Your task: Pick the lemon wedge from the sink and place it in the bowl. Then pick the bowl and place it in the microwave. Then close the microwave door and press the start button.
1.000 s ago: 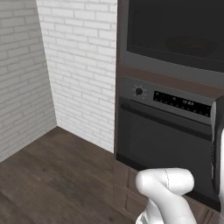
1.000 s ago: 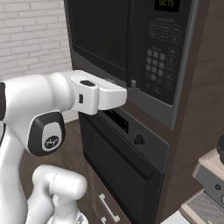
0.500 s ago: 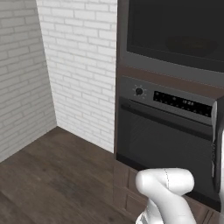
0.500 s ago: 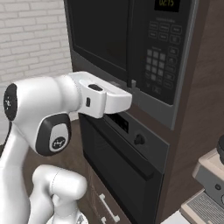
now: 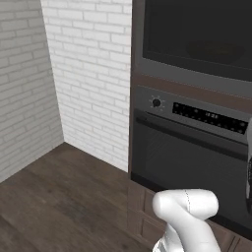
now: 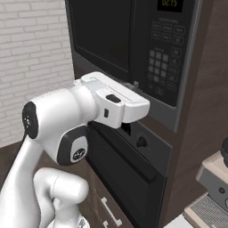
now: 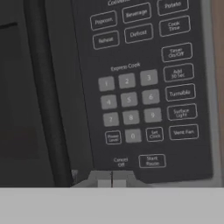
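Note:
The microwave (image 6: 147, 40) is built into the dark cabinet wall, and its door (image 6: 100, 35) is closed flat, dark glass facing out; the door (image 5: 197, 34) also fills the upper right of the left base view. My gripper (image 7: 112, 178) is shut with nothing in it, its two tips pressed together just below the control panel (image 7: 140, 87). The Start/Pause button (image 7: 152, 160) sits slightly up and to the right of the tips. My white hand (image 6: 120, 104) reaches under the keypad (image 6: 164, 58). The lemon wedge and sink are out of view; the bowl shows faintly through the microwave's dark glass.
An oven (image 5: 187, 162) with a knob (image 5: 156, 103) and a display strip sits below the microwave; my hand hangs in front of its top edge (image 6: 142, 142). A coffee machine (image 6: 213, 191) stands at the lower right. White brick wall (image 5: 88, 74) and dark wood floor (image 5: 59, 197) lie to the left.
My hand has edged a little right and closer to the microwave's control panel, and the arm's elbow has turned. The gripper stays shut and the door stays closed.

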### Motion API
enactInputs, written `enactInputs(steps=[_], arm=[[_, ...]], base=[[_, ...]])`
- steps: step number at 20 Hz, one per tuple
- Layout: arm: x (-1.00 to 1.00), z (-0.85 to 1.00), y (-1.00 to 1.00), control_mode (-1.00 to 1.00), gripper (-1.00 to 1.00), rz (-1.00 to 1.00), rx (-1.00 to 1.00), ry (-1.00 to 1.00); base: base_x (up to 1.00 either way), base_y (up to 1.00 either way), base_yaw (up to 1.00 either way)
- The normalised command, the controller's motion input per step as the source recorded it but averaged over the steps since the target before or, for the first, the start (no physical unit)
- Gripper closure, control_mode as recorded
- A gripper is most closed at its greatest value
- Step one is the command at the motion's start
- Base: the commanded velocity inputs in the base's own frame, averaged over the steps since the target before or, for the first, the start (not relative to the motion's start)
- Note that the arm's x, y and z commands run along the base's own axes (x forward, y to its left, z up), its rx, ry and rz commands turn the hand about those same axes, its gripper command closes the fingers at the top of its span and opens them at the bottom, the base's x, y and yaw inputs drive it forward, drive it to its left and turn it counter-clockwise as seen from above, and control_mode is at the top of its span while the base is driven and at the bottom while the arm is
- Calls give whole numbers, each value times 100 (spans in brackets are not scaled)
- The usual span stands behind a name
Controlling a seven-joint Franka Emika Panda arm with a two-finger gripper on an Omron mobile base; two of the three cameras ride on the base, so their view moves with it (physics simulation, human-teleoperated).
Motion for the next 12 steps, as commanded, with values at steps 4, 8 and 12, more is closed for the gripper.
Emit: enactInputs(steps=[4, 8, 12], arm=[[2, -3, -35, -100, 100, 0, 0, -4], [0, -7, -21, -100, 100, 0, 0, 0], [0, -6, -8, -100, 100, 0, 0, 0]], base=[[0, 0, 0], [0, 0, 0], [0, 0, 0]])
